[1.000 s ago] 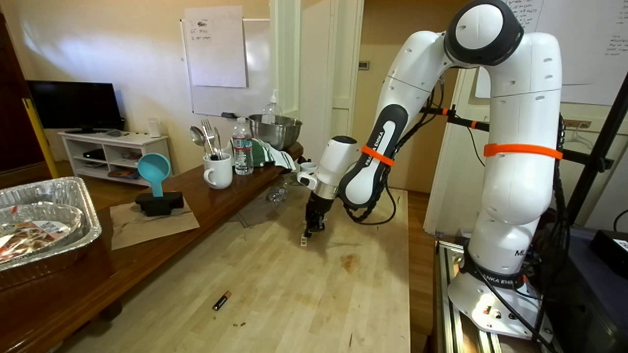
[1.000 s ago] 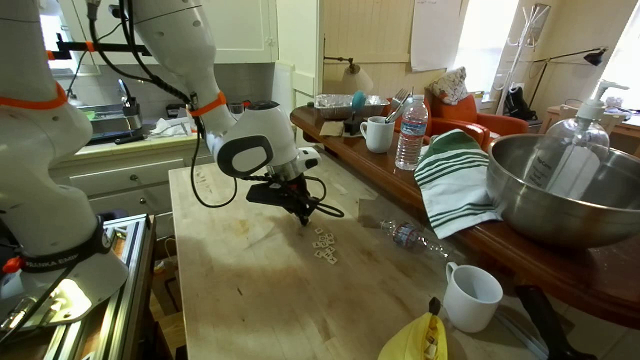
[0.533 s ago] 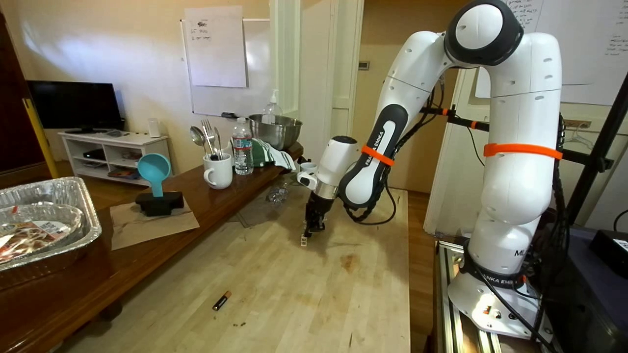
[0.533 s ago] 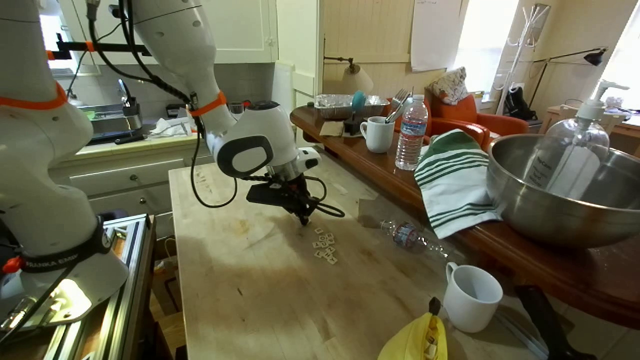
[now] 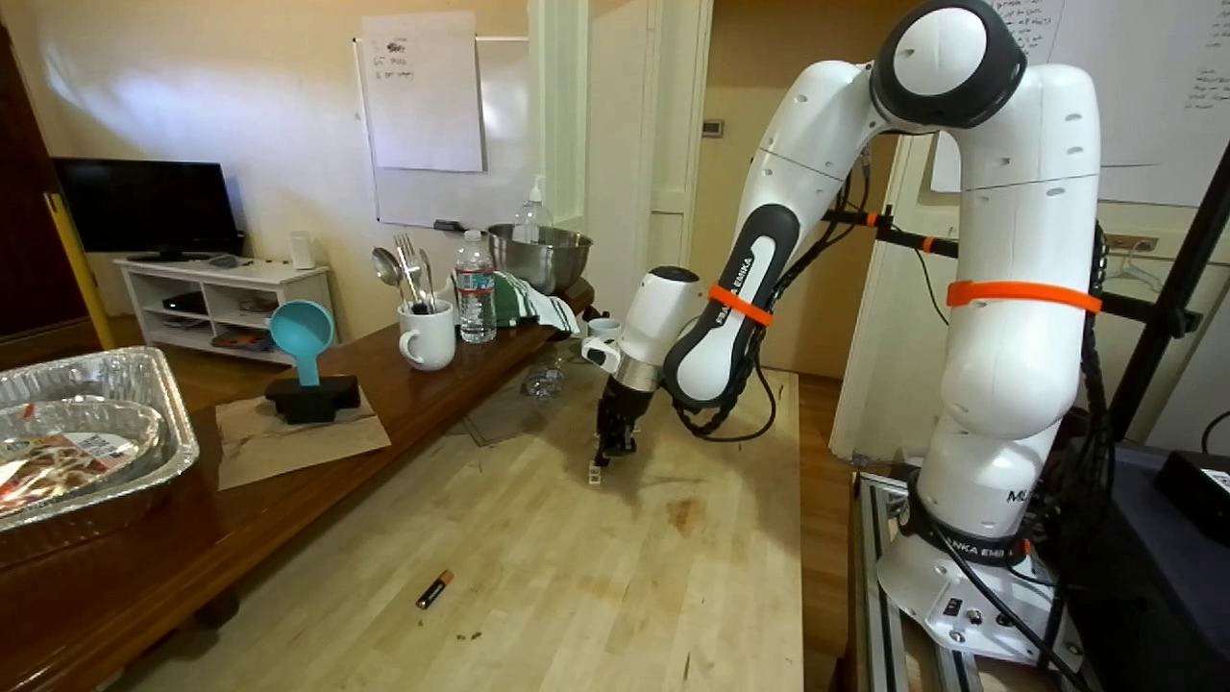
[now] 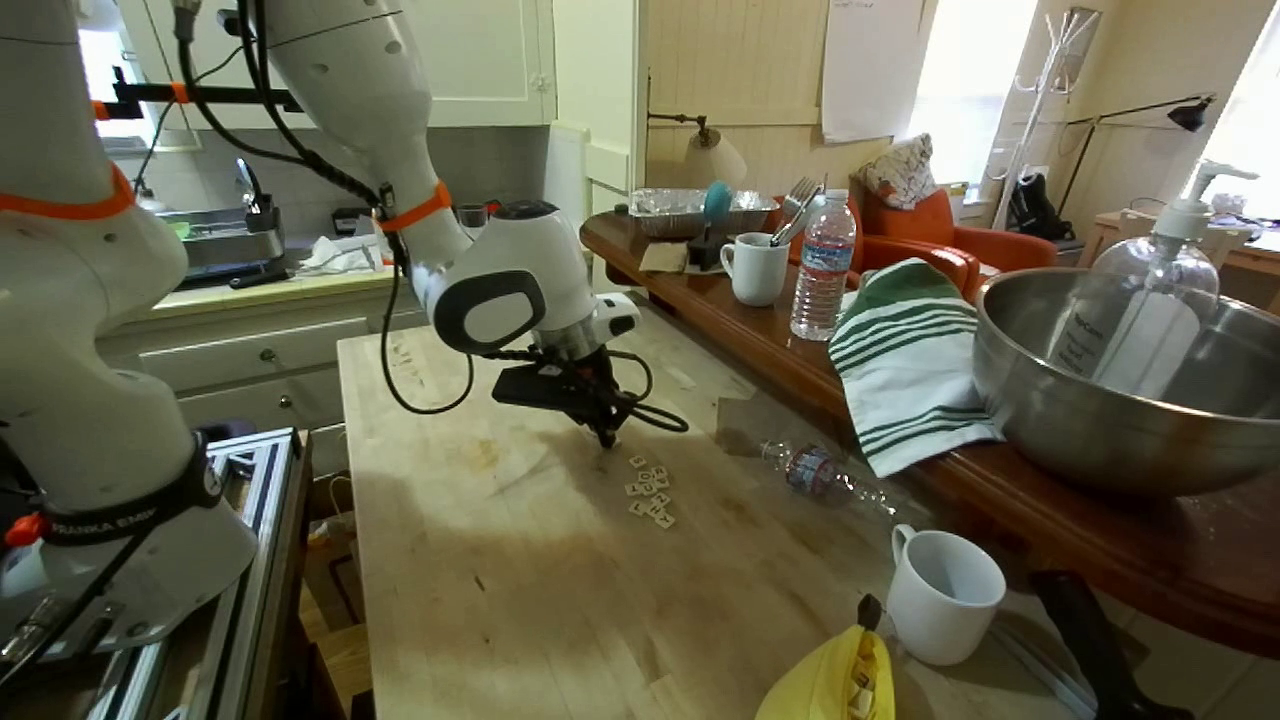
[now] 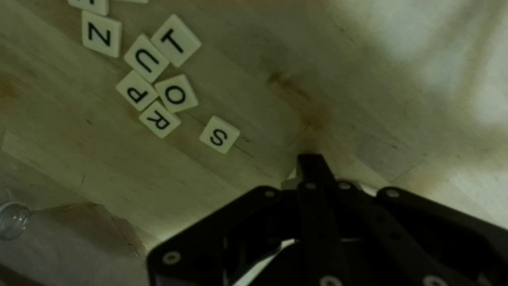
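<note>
My pincer (image 7: 311,159) is narrow, low over the wooden bench (image 5: 557,596); whether it pinches anything I can't say. Square letter tiles (image 7: 219,134) lie just beside it. A white mug (image 5: 429,336) holds metal cutlery (image 5: 408,269), a steel bowl (image 6: 1080,420) a pump bottle (image 6: 1145,330), a yellow pouch (image 6: 822,685) pale pieces (image 6: 861,697).

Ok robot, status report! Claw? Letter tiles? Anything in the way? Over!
Claw low, looks shut. Letter tiles loose beside it, contact unclear. Bottle on its side, farther off, likely not blocking.
</note>
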### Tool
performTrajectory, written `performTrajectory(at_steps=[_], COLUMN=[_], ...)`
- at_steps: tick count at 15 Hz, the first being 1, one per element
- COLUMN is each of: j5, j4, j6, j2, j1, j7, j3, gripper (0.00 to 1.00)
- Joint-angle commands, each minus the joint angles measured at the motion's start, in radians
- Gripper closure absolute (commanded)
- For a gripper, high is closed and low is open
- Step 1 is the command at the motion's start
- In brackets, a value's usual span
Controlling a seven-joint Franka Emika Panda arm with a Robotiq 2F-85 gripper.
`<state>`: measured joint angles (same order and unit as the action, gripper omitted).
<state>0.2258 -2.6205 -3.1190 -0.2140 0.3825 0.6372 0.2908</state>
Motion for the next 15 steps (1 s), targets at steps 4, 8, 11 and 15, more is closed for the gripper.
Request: performTrajectory(at_steps=[4,8,11,15], j5=[-0.01,-0.025,-0.018,-0.013], j4=[-0.017,-0.018,-0.021,-0.01], j6=[0.023,0.042,0.048,0.081], j2=[0.037,0.072,0.113,0.145], j1=[0.033,0.029,-0.008,-0.101], j7=[0.022,-0.022,-0.121,-0.239], j3=[0.025,0.0,-0.08,-0.238], gripper=[1.0,1.0,1.0,1.0])
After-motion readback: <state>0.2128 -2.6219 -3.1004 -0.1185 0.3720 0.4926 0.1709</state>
